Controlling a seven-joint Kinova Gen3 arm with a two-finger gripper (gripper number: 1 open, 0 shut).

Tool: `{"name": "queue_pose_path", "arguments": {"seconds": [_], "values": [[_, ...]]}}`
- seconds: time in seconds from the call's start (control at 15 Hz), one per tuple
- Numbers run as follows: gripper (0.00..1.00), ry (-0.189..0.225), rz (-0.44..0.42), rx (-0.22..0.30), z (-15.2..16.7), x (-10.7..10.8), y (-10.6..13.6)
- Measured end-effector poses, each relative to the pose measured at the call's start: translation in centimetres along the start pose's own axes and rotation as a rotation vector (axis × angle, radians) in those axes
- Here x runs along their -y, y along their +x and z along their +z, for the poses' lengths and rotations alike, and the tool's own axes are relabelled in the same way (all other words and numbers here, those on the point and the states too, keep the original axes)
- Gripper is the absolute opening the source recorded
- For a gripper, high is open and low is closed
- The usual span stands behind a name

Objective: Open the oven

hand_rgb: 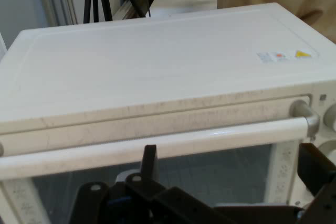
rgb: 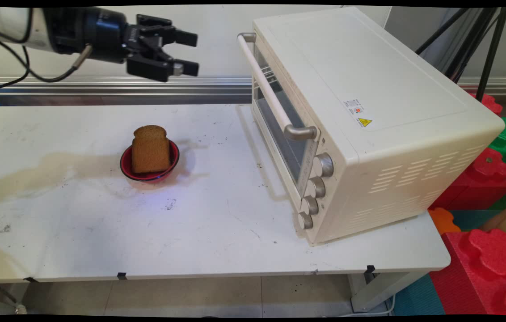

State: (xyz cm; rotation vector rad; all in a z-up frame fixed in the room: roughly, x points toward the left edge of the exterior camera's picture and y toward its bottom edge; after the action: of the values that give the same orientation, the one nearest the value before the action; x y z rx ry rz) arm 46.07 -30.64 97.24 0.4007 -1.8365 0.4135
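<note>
My black gripper (rgb: 191,53) hangs high at the upper left, pointing right toward the cream toaster oven (rgb: 369,112), open and holding nothing. It is level with the oven's door handle (rgb: 266,85), a short way left of it. In the hand view the handle (hand_rgb: 157,148) runs across just ahead of my fingers (hand_rgb: 149,162), with the oven's flat top (hand_rgb: 157,61) above it and the glass door below. The door is closed. Below me a slice of brown bread (rgb: 149,150) stands upright in a red bowl (rgb: 173,156) on the white table (rgb: 101,223).
The oven's knobs (rgb: 315,188) line its front right side. Red, green and orange foam blocks (rgb: 490,223) are stacked right of the table. Black tripod legs (rgb: 481,40) stand behind the oven. A metal rail (rgb: 101,85) runs along the wall.
</note>
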Motion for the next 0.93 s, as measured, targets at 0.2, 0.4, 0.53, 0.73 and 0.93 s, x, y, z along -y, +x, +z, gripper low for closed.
{"name": "queue_pose_path", "arguments": {"seconds": [0.2,0.4,0.53,0.73,0.93], "values": [[1.00,0.006,0.003,0.009,3.1,0.3,0.8],[1.00,0.012,0.014,0.023,5.6,0.5,1.1],[1.00,0.017,0.019,0.032,6.8,0.7,1.2],[1.00,0.024,0.024,0.047,8.7,1.1,1.3],[1.00,0.029,0.025,0.060,10.2,1.4,1.2]]}}
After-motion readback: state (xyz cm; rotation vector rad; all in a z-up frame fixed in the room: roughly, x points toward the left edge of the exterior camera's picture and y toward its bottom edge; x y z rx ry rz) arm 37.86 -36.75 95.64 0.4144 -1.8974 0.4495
